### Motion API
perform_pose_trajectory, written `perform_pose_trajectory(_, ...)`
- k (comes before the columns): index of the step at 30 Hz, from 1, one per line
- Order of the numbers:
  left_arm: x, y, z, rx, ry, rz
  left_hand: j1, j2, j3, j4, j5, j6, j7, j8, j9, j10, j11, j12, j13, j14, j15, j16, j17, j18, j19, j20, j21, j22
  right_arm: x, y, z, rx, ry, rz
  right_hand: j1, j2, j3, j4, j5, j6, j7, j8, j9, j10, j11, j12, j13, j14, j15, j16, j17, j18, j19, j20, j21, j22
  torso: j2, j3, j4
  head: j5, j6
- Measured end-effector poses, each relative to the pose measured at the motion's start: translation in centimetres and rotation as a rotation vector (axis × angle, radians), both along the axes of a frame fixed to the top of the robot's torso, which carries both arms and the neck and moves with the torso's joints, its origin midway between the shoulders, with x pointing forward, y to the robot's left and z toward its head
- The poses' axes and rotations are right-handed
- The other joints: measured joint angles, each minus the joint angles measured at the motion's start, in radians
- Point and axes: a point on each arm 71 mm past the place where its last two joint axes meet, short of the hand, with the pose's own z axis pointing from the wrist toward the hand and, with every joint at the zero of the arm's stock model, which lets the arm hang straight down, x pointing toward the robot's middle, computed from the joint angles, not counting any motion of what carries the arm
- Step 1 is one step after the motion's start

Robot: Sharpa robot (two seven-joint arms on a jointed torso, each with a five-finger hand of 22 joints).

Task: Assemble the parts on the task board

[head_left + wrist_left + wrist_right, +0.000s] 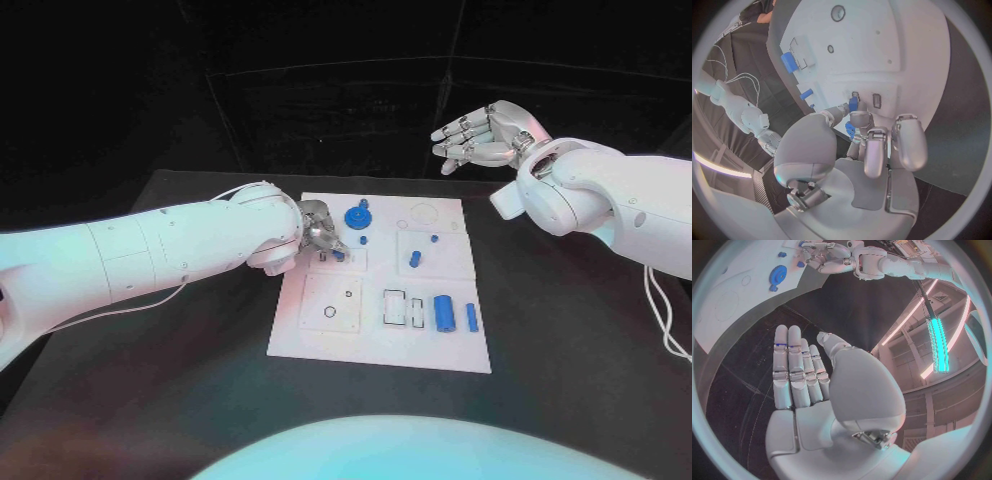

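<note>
Left hand (317, 232) is low over the white task board (378, 335) near its far-left part, fingers curled around a small blue part (852, 104) pinched at the fingertips beside a small slot (877, 100). Right hand (480, 137) is up off the table beyond the board's far-right corner, holding nothing, fingers straight and close together, thumb apart. On the board: a blue gear (359, 216) at the far edge just beside the left hand, a small blue peg (415, 259) near the middle, and two blue cylinders (446, 314) lying flat on the near-right side next to rectangular recesses (394, 308). Black table (577, 350) under the board.
</note>
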Motion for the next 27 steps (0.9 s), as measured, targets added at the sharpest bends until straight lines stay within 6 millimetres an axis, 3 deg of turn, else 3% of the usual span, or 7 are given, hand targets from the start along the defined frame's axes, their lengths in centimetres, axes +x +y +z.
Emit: perform_pose_trajectory(27, -0.29, -0.12, -0.18, 0.016, 0.018, -0.023, -0.014, -0.005, 0.006, 0.006, 0.055, 0.001, -0.001, 0.039, -0.006, 0.007, -0.001, 0.0, 0.007, -0.001, -0.006, 0.0, 0.0, 0.0, 0.001, -0.006, 0.004, 0.009, 0.03, 0.08, -0.02, 0.0, 0.001, 0.003, 0.0, 0.0, 0.0, 0.0, 0.0, 0.0, 0.0, 0.0, 0.0, 0.0, 0.0, 0.0, 0.0, 0.0, 0.0, -0.005, -0.001, 0.0, 0.0, 0.0, 0.0, -0.001, 0.0, 0.0007, 0.0009, -0.002, -0.003)
